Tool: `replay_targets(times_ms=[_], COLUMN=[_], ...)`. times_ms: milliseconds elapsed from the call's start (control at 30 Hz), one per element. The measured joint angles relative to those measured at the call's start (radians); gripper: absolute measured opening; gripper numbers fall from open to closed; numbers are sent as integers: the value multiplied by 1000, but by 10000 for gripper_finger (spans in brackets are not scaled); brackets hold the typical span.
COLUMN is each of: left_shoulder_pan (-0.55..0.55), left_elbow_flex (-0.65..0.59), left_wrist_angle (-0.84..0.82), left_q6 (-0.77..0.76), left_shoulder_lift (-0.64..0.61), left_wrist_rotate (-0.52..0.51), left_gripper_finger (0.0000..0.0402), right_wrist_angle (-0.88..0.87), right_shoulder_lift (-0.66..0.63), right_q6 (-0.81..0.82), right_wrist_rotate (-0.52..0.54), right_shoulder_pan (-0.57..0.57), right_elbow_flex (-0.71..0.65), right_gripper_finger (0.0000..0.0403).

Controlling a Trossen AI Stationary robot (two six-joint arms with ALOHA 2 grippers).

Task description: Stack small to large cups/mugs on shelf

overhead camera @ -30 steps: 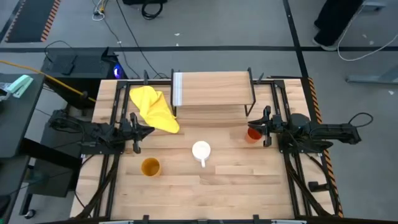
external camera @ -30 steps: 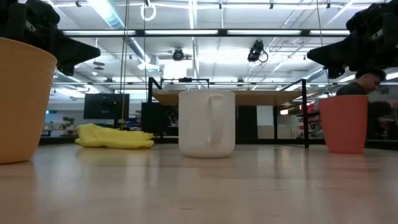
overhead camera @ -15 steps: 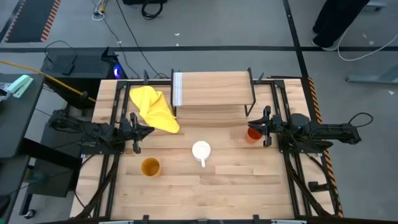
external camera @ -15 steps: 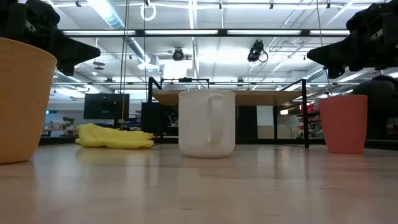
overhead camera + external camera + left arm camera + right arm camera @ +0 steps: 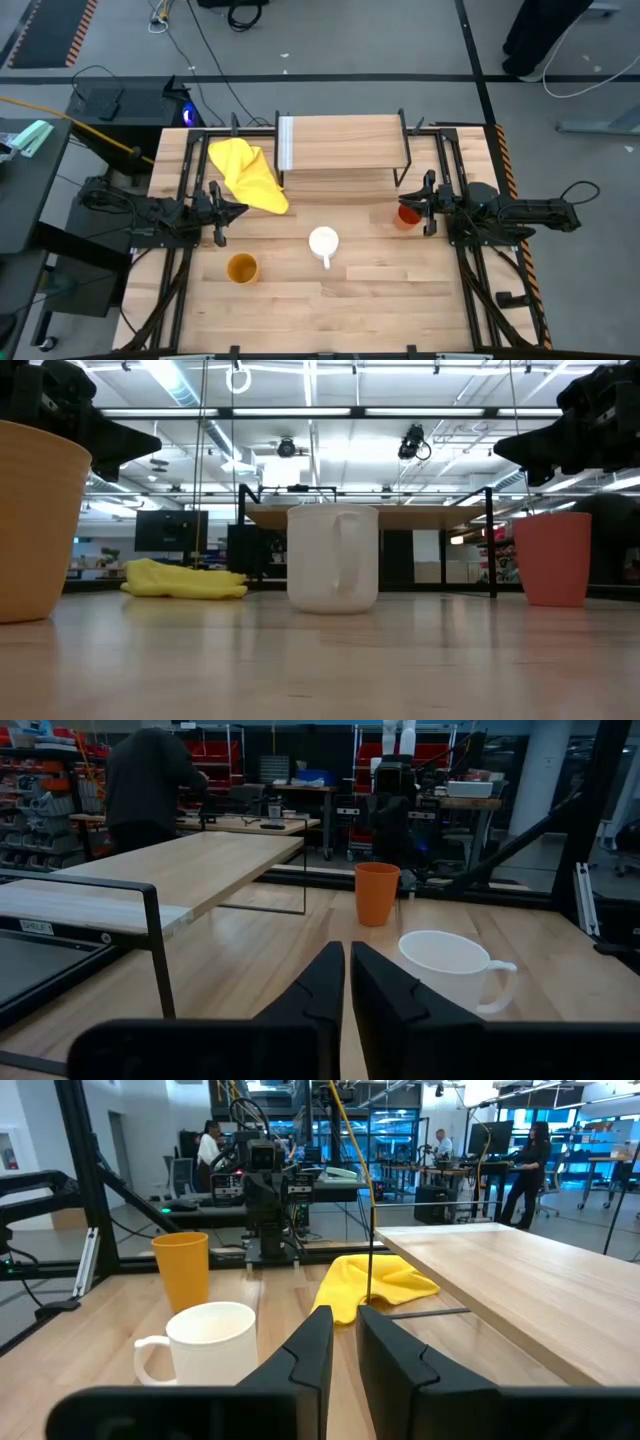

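Note:
The white mug [image 5: 323, 241] stands upright at mid-table, its handle toward the near edge. The orange-red cup [image 5: 407, 215] stands to its right and the yellow-orange cup [image 5: 242, 268] near-left. The shelf [image 5: 345, 143] stands on black legs at the far edge, its white strip [image 5: 286, 143] at the left end. My left gripper [image 5: 240, 209] hovers left of the mug, shut [image 5: 346, 948]. My right gripper [image 5: 402, 205] hangs above the orange-red cup [image 5: 553, 558] without touching it, its fingers a narrow gap apart [image 5: 345, 1315].
A yellow cloth [image 5: 245, 175] lies crumpled on the table by the shelf's left end. Black frame rails [image 5: 185, 180] run along both table sides. People stand at benches in the room beyond [image 5: 150, 785]. Bare wood lies between the cups and the near edge.

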Motion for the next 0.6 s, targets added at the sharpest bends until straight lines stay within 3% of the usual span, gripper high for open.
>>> replay_targets(times_ms=[500,600], left_shoulder_pan=[0,0], left_elbow_flex=[0,0], left_wrist_angle=[0,0], left_q6=[0,0], left_shoulder_lift=[0,0], left_wrist_rotate=[0,0], left_gripper_finger=[26,26], right_wrist_angle=[0,1], right_shoulder_lift=[0,0], right_q6=[0,-73], right_wrist_rotate=[0,0], right_shoulder_pan=[0,0], right_elbow_flex=[0,0], right_gripper_finger=[58,58])
